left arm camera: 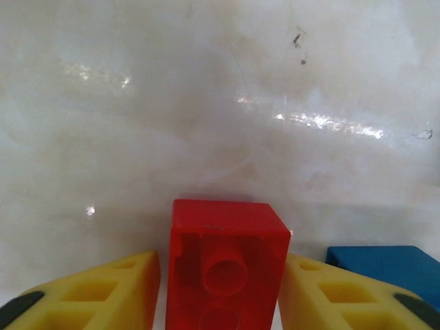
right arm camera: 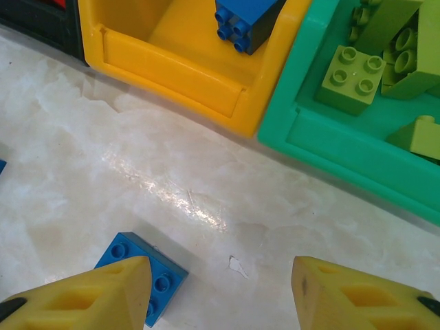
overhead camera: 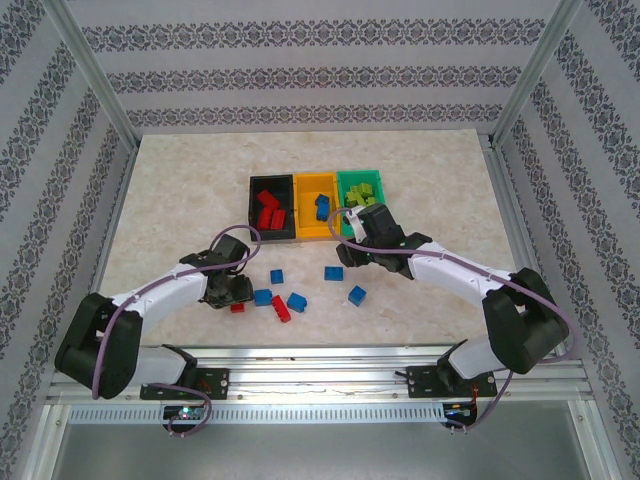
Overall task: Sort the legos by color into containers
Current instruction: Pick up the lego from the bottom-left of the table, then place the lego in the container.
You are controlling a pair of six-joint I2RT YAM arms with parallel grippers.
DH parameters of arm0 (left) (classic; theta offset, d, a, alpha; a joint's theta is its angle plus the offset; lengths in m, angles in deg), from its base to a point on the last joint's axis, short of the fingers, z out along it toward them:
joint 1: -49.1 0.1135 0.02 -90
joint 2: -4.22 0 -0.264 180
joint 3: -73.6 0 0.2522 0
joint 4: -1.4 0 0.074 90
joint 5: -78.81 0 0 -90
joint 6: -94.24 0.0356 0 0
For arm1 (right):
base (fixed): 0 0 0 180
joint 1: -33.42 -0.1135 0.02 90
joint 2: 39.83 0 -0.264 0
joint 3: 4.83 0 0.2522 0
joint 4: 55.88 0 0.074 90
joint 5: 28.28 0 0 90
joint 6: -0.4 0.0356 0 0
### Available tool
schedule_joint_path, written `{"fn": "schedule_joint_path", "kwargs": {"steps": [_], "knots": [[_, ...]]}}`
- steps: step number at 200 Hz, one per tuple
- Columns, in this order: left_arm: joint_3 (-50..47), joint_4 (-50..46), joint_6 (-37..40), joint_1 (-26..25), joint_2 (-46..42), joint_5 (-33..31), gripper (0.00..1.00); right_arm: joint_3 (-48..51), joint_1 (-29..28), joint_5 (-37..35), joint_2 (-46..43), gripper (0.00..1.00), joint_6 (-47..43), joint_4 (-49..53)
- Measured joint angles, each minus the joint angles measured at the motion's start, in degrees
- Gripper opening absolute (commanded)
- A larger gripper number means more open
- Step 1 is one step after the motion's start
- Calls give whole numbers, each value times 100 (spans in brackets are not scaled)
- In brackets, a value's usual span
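Three bins stood side by side at the far middle of the table (overhead camera: 170, 200) in the top view: a black bin (overhead camera: 272, 181) holding red bricks, a yellow bin (overhead camera: 316, 180) holding blue ones and a green bin (overhead camera: 360, 176) holding lime ones. The piles were too small to count surely. No lime brick lay loose, so that colour looked finished. Seven bricks remained on the table in front of the bins: five blue bricks (overhead camera: 297, 301) and two red, one of them a loose red brick (overhead camera: 282, 308) beside the blue ones. By my reckoning the sorting was well past halfway. The left gripper (overhead camera: 232, 297) was low over the second red one, and the right gripper (overhead camera: 358, 240) hung just in front of the green bin.

One red brick (left arm camera: 227, 234) showed in the left wrist view, lying underside up on the table between the yellow fingers (left arm camera: 103, 289). The left gripper (left arm camera: 221, 282) was still closing on it, with the fingers at both its sides and the brick not yet lifted. One blue brick (left arm camera: 385, 265) lay just to the right.

Two spread fingers (right arm camera: 357, 295) in the right wrist view showed the right gripper (right arm camera: 220, 275) holding nothing, with bare table between them. One blue brick (right arm camera: 148, 275) lay just beside its left finger. Beyond it were the yellow bin (right arm camera: 172, 75) with blue inside, the green bin (right arm camera: 344, 148) with lime pieces, and a corner of the black bin (right arm camera: 34, 31).
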Motion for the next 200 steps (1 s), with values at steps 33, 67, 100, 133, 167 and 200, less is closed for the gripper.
{"fn": "schedule_joint_path", "kwargs": {"steps": [33, 67, 100, 133, 167, 200], "knots": [[-26, 44, 7, 0, -105, 17, 34, 9, 0, 0, 0, 57, 0, -66], [-59, 79, 24, 0, -297, 59, 28, 20, 0, -2, 0, 57, 0, -118], [-59, 105, 28, 0, -619, 120, 27, 90, 0, -2, 0, 57, 0, -205], [125, 114, 31, 0, -903, 188, 27, 127, -22, 0, 0, 57, 0, -291], [739, 151, 90, 0, -785, 251, 27, 219, -26, -2, -33, 57, 0, -391], [1652, 192, 264, 0, -212, 271, 27, 409, -26, -2, -203, 57, 2, -409]]}}
